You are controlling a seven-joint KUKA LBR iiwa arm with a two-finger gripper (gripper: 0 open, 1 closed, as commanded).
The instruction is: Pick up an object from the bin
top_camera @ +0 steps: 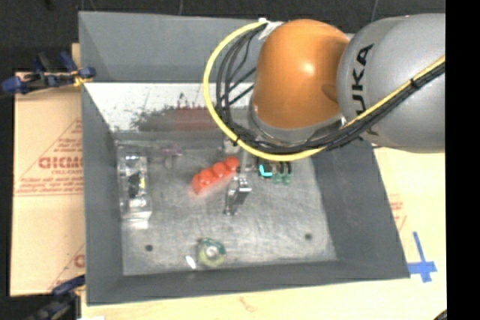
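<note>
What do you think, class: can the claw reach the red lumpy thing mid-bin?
Probably yes: the claw hangs close beside the red lumpy thing, with nothing lying over it.

One clear rectangular plastic box (132, 189) lying at left of frame centre. One orange-red lumpy plastic piece (210, 176) sitting at centre. One small round green-and-cream object (211, 252) resting at lower centre. One small teal-green item (274, 173) showing right of centre, partly hidden, kind unclear. At least five things in all lying in grey metal bin (100, 221).
</note>
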